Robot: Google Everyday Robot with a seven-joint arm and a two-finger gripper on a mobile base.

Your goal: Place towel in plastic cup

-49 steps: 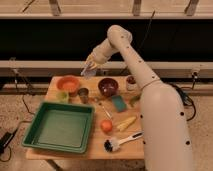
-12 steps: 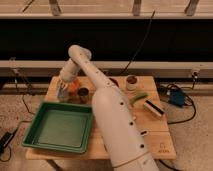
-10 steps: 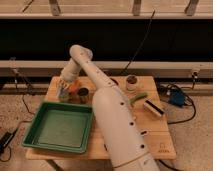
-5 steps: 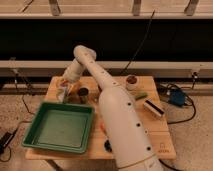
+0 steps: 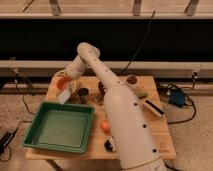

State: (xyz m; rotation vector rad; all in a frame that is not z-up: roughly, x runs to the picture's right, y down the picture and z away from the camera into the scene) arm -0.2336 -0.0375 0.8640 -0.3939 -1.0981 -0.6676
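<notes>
Reaching from the lower right of the frame up to the upper left, white arm [image 5: 117,105] bent at an elbow near the top centre and angled down-left toward the far left corner of the wooden surface [image 5: 150,125]. Pincer [image 5: 67,90] low over that corner, just above the upper edge of the green tray [image 5: 60,127]; finger spread cannot be told. Pale towel [image 5: 65,96] hanging at the pincer tip, long axis near vertical with a slight tilt, lower end pointing down-left toward the tray's rim; held or merely draped cannot be told. Orange bowl [image 5: 62,82] just behind and left of the pincer, partly covered by the arm. Light green plastic cup hidden or too blurred to pick out beside the bowl. Dark cup [image 5: 83,93] standing upright just right of the towel, apart from it. Small orange ball [image 5: 105,126] close against the arm's base, right of the tray. Pale block with a dark strip lying slantwise toward the right edge. Brown round dish [image 5: 132,79] at the far upper right of the surface.
</notes>
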